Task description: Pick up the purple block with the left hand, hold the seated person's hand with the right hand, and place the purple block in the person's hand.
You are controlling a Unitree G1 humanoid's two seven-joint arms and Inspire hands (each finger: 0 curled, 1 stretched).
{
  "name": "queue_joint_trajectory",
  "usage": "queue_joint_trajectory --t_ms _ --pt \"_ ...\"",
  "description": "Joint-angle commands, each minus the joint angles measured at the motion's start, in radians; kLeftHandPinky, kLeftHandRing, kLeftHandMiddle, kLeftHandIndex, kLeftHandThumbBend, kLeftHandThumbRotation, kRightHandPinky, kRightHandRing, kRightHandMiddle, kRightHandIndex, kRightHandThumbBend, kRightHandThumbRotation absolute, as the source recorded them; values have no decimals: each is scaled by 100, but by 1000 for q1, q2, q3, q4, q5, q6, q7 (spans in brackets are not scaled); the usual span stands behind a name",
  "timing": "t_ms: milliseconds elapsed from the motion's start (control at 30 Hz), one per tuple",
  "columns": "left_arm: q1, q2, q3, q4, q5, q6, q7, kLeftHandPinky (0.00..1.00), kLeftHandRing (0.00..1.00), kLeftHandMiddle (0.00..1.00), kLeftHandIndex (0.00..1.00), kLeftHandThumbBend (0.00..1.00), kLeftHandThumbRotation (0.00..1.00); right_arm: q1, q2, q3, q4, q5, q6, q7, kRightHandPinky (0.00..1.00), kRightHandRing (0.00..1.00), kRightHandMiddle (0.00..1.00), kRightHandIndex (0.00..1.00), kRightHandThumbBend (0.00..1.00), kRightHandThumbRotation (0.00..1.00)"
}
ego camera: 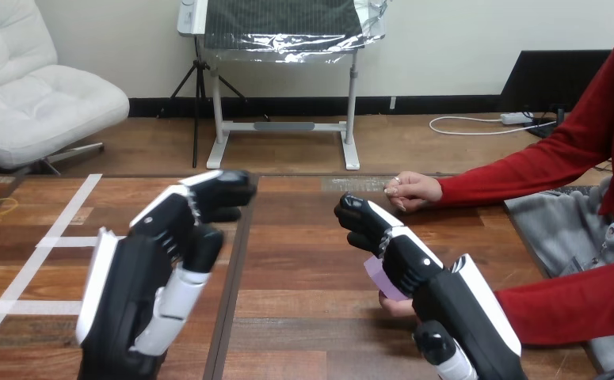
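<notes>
Near the table's right edge, the purple block [377,275] lies on the person's hand [396,307], tucked just under the right hand [402,257]; can't tell whether that hand is gripping anything. The left hand [165,253] hovers left of centre, curled and empty. Placement looks done, I'd say. Lift the right hand straight up and slowly so it doesn't knock the block off.

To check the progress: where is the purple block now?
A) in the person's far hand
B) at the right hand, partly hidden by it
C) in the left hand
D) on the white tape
B: the block shows as a purple patch against the right hand, partly hidden behind it and well apart from the left hand.
</notes>
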Motion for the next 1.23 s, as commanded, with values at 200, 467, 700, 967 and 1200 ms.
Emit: queue_joint_trajectory --t_ms 200,467,700,967,1200 --pt "-25 -29 -23 24 -35 -49 -15 77 77 75 75 58 84 -34 9 -5 -81 41 33 24 93 93 91 91 100 100" --pt "-24 -38 -35 17 -38 -38 -7 79 79 78 78 59 84 -42 8 -8 -83 56 38 46 93 93 90 90 100 100" --pt "-28 -33 -35 20 -23 -36 -4 87 82 80 81 59 84 -44 12 -11 -79 55 32 53 93 92 90 90 100 100" --pt "-27 8 -43 2 -24 35 -40 92 88 86 87 66 86 -35 6 -12 -93 46 48 61 92 92 91 90 100 100" --pt "-33 14 -35 5 28 52 -43 94 93 92 92 74 88 -29 5 -11 -97 45 51 65 93 93 92 91 100 100"
